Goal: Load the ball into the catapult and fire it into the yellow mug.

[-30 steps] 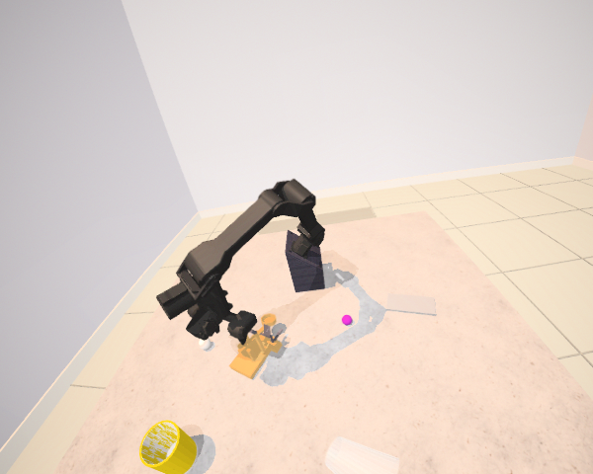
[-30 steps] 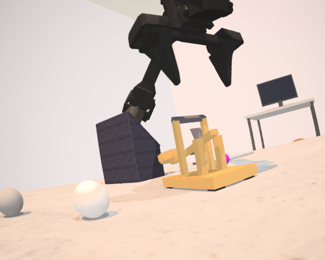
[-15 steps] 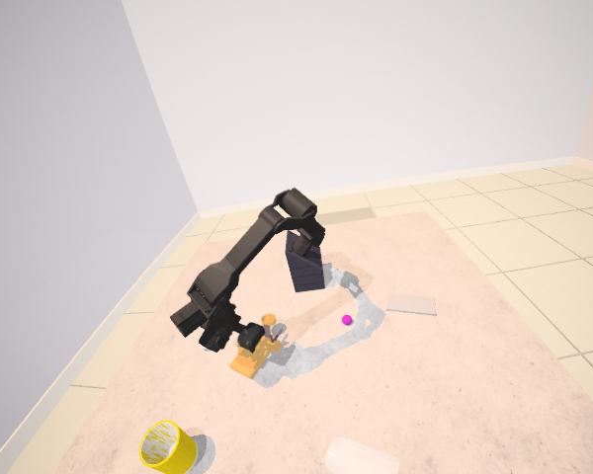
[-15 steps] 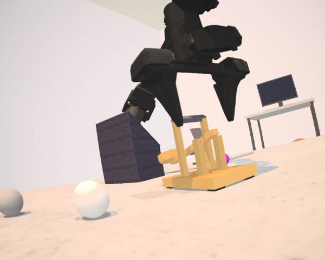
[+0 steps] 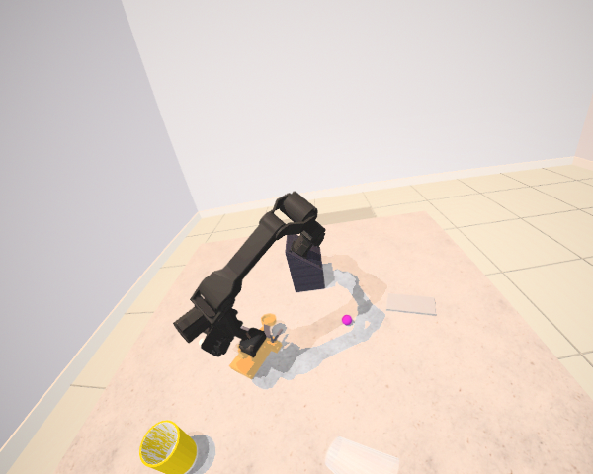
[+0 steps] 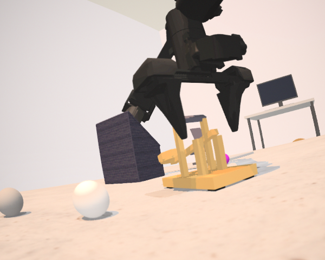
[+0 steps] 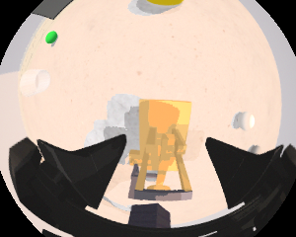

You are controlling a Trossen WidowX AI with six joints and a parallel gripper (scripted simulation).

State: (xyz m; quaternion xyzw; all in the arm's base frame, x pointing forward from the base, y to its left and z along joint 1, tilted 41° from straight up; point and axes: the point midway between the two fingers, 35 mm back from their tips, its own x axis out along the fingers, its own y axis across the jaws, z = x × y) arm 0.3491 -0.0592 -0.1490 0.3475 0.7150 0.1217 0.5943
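Observation:
The orange wooden catapult (image 5: 245,362) (image 6: 213,179) (image 7: 163,121) stands on the pale mat, its arm lowered toward the left in the exterior view. My gripper (image 5: 261,338) (image 6: 208,133) (image 7: 167,144) is open wide and empty, with its fingers hanging on either side just above the catapult's top frame. The small magenta ball (image 5: 346,319) (image 6: 226,158) lies on the mat behind the catapult, apart from it. The yellow mug (image 5: 166,448) stands upright some way in front of the catapult.
A dark block (image 5: 304,270) (image 6: 126,151) stands at the arm's base. A white ball (image 6: 90,198) and a grey ball (image 6: 9,202) lie on the mat. A pale cup (image 5: 361,456) lies on its side. A flat pale tile (image 5: 410,303) lies beyond the ball. A small green ball (image 7: 51,38) shows at the left of the wrist view.

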